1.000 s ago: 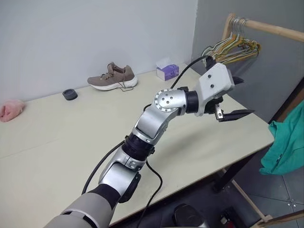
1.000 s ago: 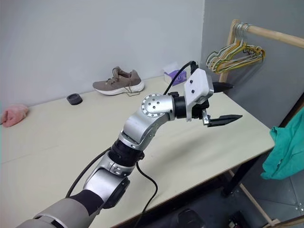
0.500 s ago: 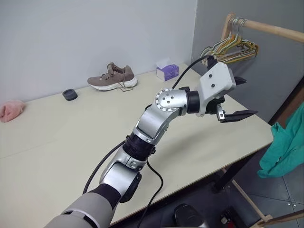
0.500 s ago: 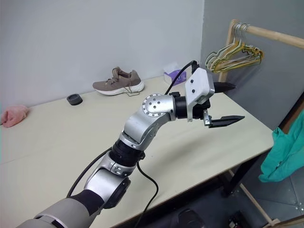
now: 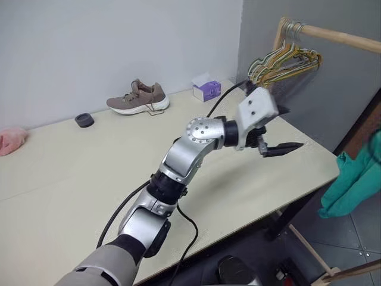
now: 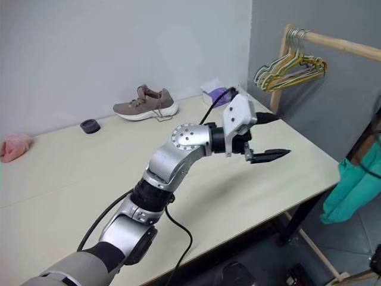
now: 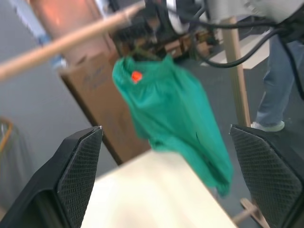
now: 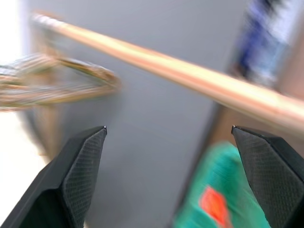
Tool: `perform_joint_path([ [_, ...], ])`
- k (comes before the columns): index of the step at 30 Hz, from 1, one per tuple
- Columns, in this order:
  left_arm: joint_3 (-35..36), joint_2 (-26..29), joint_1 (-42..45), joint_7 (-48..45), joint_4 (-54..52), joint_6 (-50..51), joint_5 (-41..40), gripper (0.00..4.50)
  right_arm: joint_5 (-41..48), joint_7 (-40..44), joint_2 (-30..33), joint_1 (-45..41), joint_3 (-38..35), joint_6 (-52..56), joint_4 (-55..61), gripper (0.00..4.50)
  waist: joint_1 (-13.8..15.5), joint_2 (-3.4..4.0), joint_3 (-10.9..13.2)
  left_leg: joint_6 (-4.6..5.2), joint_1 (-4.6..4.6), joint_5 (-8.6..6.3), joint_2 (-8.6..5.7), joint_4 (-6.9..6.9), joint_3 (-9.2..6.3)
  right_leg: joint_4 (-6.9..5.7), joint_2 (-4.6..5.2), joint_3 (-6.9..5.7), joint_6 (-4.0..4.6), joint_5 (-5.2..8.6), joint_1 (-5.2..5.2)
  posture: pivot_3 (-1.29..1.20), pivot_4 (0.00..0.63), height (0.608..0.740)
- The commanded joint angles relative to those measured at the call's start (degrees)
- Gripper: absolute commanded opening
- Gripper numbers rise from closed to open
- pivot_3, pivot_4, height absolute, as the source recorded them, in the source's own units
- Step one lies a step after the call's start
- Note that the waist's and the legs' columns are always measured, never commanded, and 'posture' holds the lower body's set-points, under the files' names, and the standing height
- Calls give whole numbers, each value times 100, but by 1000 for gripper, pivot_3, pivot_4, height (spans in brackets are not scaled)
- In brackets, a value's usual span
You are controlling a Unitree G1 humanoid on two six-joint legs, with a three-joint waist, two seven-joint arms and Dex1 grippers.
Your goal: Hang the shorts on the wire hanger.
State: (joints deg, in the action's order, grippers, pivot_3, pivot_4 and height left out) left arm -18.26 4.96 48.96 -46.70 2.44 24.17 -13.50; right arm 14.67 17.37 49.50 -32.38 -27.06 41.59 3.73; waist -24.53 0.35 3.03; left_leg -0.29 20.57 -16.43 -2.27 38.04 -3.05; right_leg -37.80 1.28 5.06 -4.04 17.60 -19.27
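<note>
Gray walls stand behind a pale table [image 5: 71, 179]. Over its far right part the left gripper [image 5: 278, 132] hangs with fingers wide apart and nothing in it. At about four o'clock off the table, the shorts [image 5: 351, 179] hang beside the wooden rail [image 5: 333, 36]. Right gripper [image 8: 168, 175] fingers gape wide too, empty.

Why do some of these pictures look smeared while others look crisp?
The eye views are sharp: the shoe and the bunched hangers have clean edges. The right wrist view is streaked sideways, blurring the wooden rail. The left wrist view is softly blurred around the shorts, though its black fingers look crisp.
</note>
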Motion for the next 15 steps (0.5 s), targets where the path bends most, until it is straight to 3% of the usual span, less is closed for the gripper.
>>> perform_joint_path([
  [1, 484, 328, -317, 510, -451, 272, 92, 4500, 193, 395, -512, 237, 636, -661, 870, 4482, 16, 0, -1, 0, 1, 0, 0, 1, -1, -1, 0, 1, -1, -1, -1, -369, 0, 740],
  [5, 938, 977, -1175, 1896, -481, 245, 1056, 4500, 98, 543, -1490, 615, 1480, -1482, 1174, 4482, 113, 0, -16, 1, -1, 0, 2, 5, -9, -15, 1, 1, -1, -3, -3, -301, 0, 740],
  [9, 1690, 1168, -2505, 2966, -1078, 901, 1349, 4500, -211, 697, -2398, 945, 2474, -2282, 744, 4482, 343, -22, -19, 1, -23, 1, 5, 5, -22, -31, 12, 1, 1, -4, -13, -218, 0, 740],
  [11, 1728, 1324, -3019, 3388, -1323, 836, 1777, 4500, -346, 808, -2706, 1031, 2832, -2625, 390, 4482, 500, -59, -38, 0, -9, 0, 6, 5, -27, -33, 17, -1, 31, -26, -35, -192, 0, 740],
  [15, 2397, 970, -3587, 4251, -1559, 897, 1805, 4500, -568, 664, -3371, 889, 3141, -3177, -590, 4482, 1111, -102, -59, -4, 42, 1, -2, 10, -39, -39, 34, -13, 49, -42, -97, -124, 0, 740],
])
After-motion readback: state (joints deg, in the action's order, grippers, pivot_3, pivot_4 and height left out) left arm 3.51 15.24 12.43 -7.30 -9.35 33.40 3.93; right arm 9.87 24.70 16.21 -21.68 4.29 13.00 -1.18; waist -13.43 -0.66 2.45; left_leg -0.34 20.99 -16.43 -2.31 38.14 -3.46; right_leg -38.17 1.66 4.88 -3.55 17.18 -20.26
